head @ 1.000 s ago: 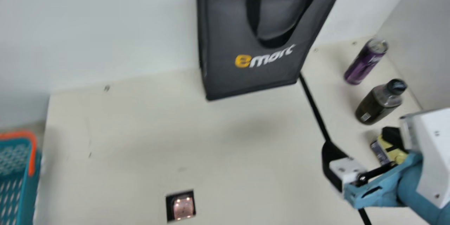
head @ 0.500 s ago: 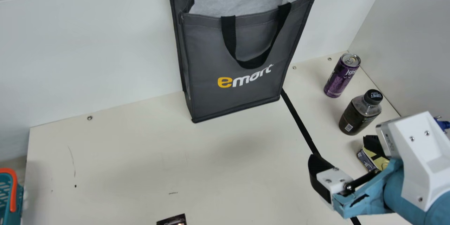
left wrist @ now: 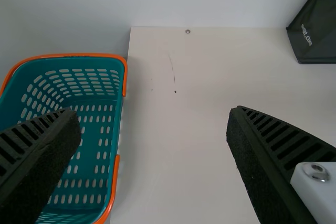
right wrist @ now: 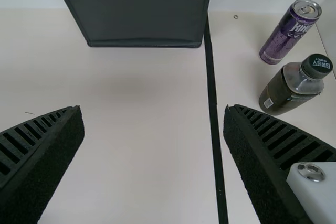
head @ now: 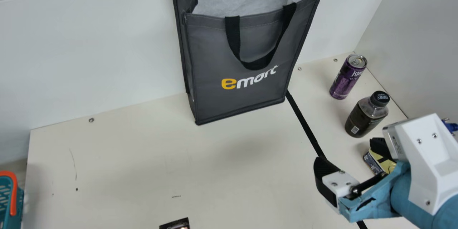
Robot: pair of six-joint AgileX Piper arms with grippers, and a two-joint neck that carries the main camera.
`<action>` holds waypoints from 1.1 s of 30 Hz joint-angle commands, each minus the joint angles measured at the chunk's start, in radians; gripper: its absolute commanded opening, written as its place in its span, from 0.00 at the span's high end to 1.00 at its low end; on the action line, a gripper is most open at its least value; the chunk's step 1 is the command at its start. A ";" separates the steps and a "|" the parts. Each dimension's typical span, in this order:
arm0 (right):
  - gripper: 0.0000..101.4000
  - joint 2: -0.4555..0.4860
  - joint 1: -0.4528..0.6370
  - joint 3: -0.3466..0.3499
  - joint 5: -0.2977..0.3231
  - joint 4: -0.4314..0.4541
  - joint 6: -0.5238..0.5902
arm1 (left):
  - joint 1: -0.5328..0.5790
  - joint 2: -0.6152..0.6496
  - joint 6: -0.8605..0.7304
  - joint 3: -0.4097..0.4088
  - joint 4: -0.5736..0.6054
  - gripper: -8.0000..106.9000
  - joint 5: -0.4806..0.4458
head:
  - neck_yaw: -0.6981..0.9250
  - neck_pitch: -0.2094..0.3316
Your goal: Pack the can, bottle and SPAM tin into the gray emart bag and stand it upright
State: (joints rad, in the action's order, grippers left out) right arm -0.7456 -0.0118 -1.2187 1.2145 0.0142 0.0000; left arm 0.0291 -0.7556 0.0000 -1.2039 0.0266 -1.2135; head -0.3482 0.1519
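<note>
Only the neck camera has moved over the last second: the whole main view has shifted, while the right arm (head: 415, 193) keeps its pose over the table (head: 118, 171) and the things stay where they were. That arm comes in slantwise from the near right, its wrist bent so that the right gripper (head: 345, 153) points forward across the table, its fingers spread wide with nothing between them. Out to the left, the left gripper (left wrist: 154, 111) also has its fingers well apart, and it holds nothing. Beside the table's left edge is a teal basket (left wrist: 100, 124) with orange handles, and a small dark square piece (head: 175, 224) lies on the near part of the table. To the right of a black strip (head: 304, 123), the SPAM tin (head: 388, 164) is partly hidden by the right gripper; whether the two touch, I cannot tell. Just beyond it the bottle (head: 363, 116) stands cap up, and past that, near the right wall, the can (head: 345, 80) stands upright. Farthest back, the gray emart bag (head: 243, 96) stands upright near the back wall, mouth open on its pale lining, its front handle hanging down.
</note>
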 commanded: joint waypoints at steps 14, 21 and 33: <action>0.06 -0.092 -0.026 -0.096 -0.023 0.004 0.056 | 0.000 0.000 0.000 0.000 0.000 0.15 0.000 | -0.001 0.023; 0.06 -0.150 -0.021 -0.165 -0.026 -0.002 0.094 | 0.000 0.000 0.000 0.000 0.000 0.15 0.000 | -0.001 0.023; 0.06 -0.269 0.007 -0.321 -0.006 -0.037 0.202 | 0.000 0.000 0.000 0.000 0.000 0.15 0.000 | -0.001 0.023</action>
State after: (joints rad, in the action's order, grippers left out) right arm -1.0020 -0.0069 -1.5186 1.2033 -0.0159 0.1899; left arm 0.0291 -0.7556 0.0000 -1.2039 0.0266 -1.2135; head -0.3482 0.1519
